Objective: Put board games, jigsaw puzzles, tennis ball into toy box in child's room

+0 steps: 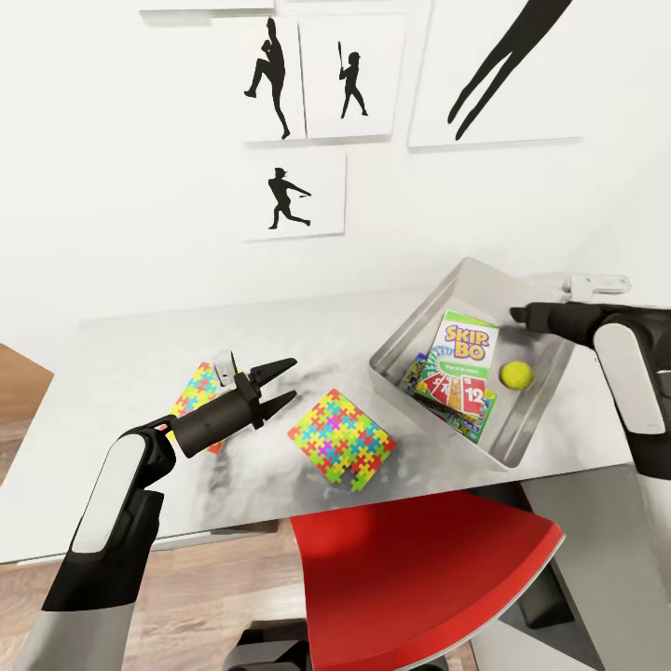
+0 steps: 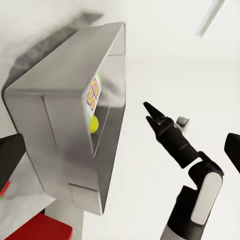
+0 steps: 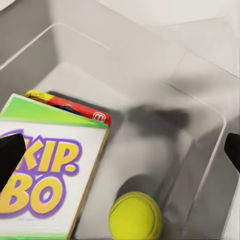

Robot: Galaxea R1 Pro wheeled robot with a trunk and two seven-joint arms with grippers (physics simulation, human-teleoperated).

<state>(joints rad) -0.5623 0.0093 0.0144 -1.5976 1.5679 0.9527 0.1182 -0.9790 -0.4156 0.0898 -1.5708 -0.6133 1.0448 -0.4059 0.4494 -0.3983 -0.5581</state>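
Note:
The metal toy box [image 1: 534, 403] stands at the table's right. Inside it a Skip-Bo board game [image 1: 463, 352] lies on top of other card boxes [image 1: 457, 391], with the yellow tennis ball [image 1: 516, 375] beside them. One jigsaw puzzle [image 1: 341, 438] lies mid-table. A second puzzle [image 1: 194, 390] sits partly under my left gripper [image 1: 282, 383], which is open and empty between the two puzzles. My right gripper [image 1: 515, 318] hovers open over the box's far right rim; its fingers [image 3: 11, 159] frame the Skip-Bo box [image 3: 45, 175] and ball [image 3: 135, 217].
A red chair [image 1: 419, 578] is tucked against the table's near edge [image 1: 233, 527] below the puzzle. The white wall with silhouette pictures [image 1: 294, 196] runs right behind the table. The left wrist view shows the toy box [image 2: 60, 85] side-on and my right arm [image 2: 180, 145].

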